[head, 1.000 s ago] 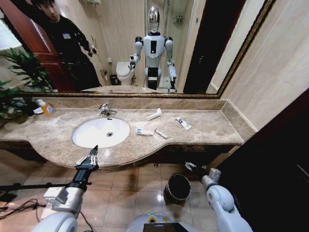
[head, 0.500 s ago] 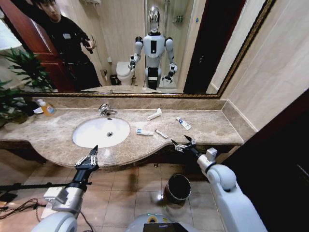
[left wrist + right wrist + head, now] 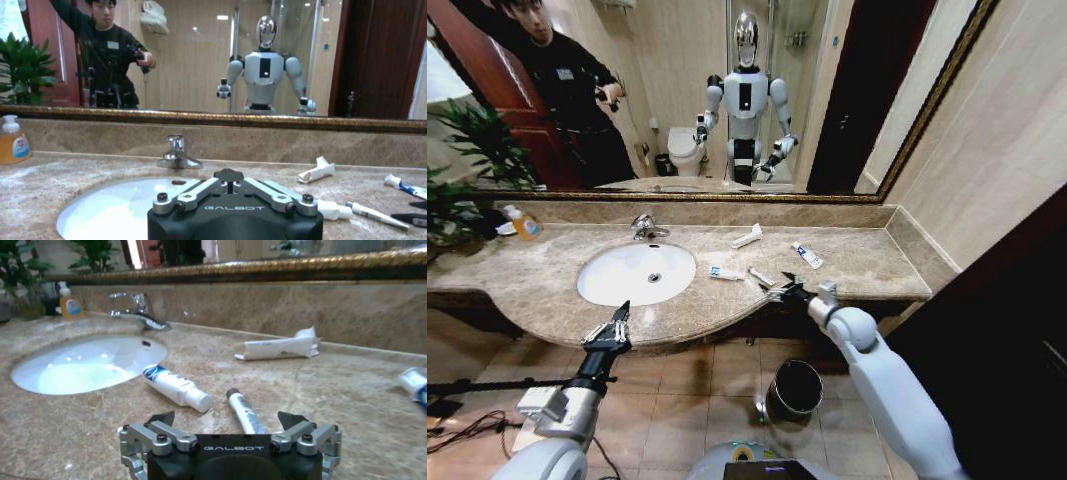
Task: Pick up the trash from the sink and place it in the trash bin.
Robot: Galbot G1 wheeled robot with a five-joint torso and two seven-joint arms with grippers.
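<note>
The white oval sink [image 3: 599, 287] is set in the marble counter. To its right lie a white-and-blue mini tube [image 3: 725, 273], a white stick [image 3: 760, 277], a long white wrapper [image 3: 747, 236] and another small tube [image 3: 806, 256]. My right gripper [image 3: 779, 291] hovers open just in front of the stick. In the right wrist view the stick [image 3: 243, 411] points into the gap of the right gripper [image 3: 227, 420], with the mini tube [image 3: 177, 386] beside it. My left gripper [image 3: 610, 325] waits shut at the counter's front edge by the sink. The trash bin [image 3: 795, 388] stands on the floor below.
A chrome faucet [image 3: 645, 228] stands behind the basin and an orange soap bottle [image 3: 523, 223] sits at the far left with a plant. A big mirror backs the counter. A wall closes the right end. The floor around the bin is tiled.
My right arm rose from beside the bin, came over the counter edge and moved left up to the white stick. The left arm has not moved.
</note>
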